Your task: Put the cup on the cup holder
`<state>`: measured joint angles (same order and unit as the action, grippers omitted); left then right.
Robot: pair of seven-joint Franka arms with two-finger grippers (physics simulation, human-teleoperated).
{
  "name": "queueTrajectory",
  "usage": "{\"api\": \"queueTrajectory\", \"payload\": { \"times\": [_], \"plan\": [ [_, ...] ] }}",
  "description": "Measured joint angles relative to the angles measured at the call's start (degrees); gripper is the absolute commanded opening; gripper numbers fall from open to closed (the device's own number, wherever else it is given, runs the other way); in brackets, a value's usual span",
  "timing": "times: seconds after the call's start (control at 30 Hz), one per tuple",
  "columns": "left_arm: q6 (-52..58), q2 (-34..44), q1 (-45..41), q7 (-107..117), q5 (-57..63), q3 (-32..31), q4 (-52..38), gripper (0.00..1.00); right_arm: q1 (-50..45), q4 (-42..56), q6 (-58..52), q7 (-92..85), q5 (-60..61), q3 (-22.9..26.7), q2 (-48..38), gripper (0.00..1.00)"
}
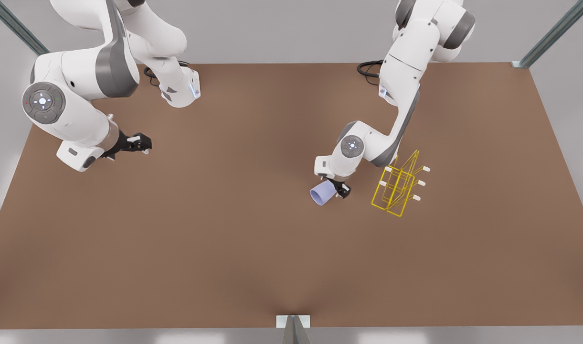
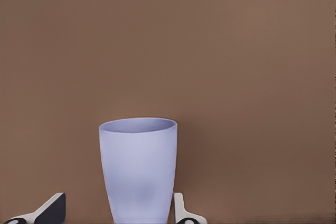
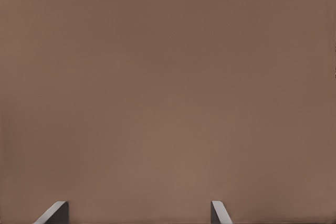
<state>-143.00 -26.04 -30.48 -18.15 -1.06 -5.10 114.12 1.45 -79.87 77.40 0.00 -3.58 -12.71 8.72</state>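
- My left gripper [image 1: 336,190] is open around the cup [image 1: 322,194] near its base, not yet holding it; the cup lies on its side on the table [image 1: 224,248], and its mouth can go over a prong, I'd guess.
- The cup holder [image 1: 397,187] is just beside it.
- My right gripper [image 1: 139,142] waits well apart, fingers spread.

Cup [image 1: 322,194] centre-right of front view, cup holder [image 1: 399,187] just to its right on the table [image 1: 224,248], left gripper [image 1: 340,188] between them.

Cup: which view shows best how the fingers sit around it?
Left wrist view: the cup sits between the left gripper fingers, one finger touching, one apart. The front view shows the cup on its side beside the cup holder.
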Motion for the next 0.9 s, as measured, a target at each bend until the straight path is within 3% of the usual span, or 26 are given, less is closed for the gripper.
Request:
{"api": "queueTrajectory", "payload": {
  "times": [0.9],
  "plan": [
    [-1.19,-8.13,-0.80,4.23,-1.66,-0.10,-3.44,0.99,-2.96,2.15,0.00,12.73,-0.29,-0.36,2.51,1.00]
  ]
}}
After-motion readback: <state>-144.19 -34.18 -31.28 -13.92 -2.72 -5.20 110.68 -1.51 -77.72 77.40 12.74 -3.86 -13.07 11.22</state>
